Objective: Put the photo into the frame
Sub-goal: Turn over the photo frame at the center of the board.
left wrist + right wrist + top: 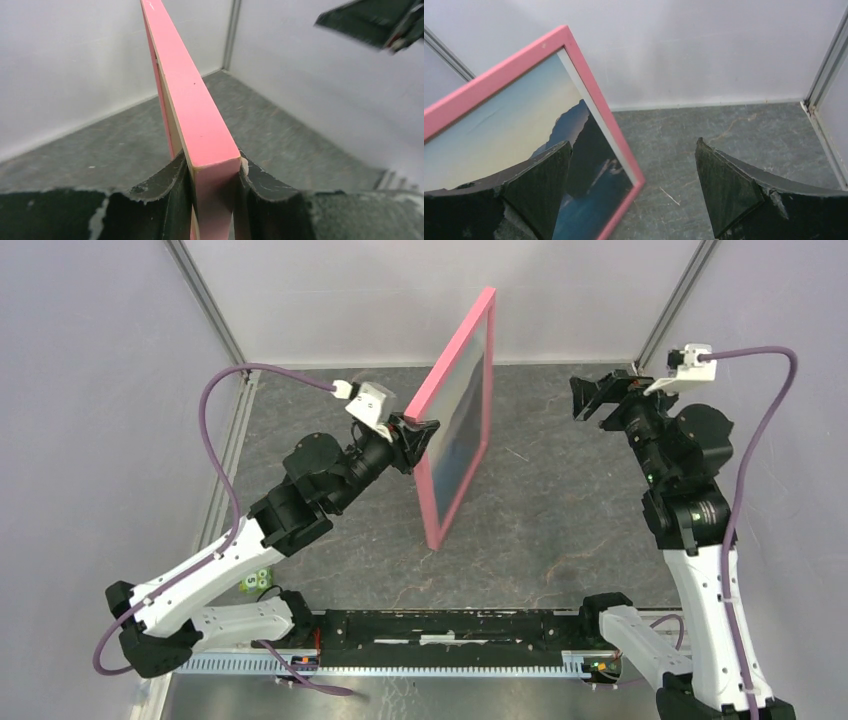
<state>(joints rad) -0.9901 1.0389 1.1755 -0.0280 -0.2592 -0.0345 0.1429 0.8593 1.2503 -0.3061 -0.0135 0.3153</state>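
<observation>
The pink frame [458, 418] stands on edge near the middle of the table, tilted, its lower corner on the surface. Inside it sits the photo [509, 135], with pale sky, dark mountains and blue water facing right. My left gripper [421, 436] is shut on the frame's left border, its black fingers [165, 197] pressing both faces of the pink edge [200, 125]. My right gripper [583, 398] hangs to the right of the frame, apart from it and wide open, with bare floor between its fingers [729, 187].
The dark grey mat [560, 510] is walled by white panels with metal corner posts [205, 300]. A small green object [256, 583] lies by the left arm's base. A black rail [450, 625] runs along the near edge.
</observation>
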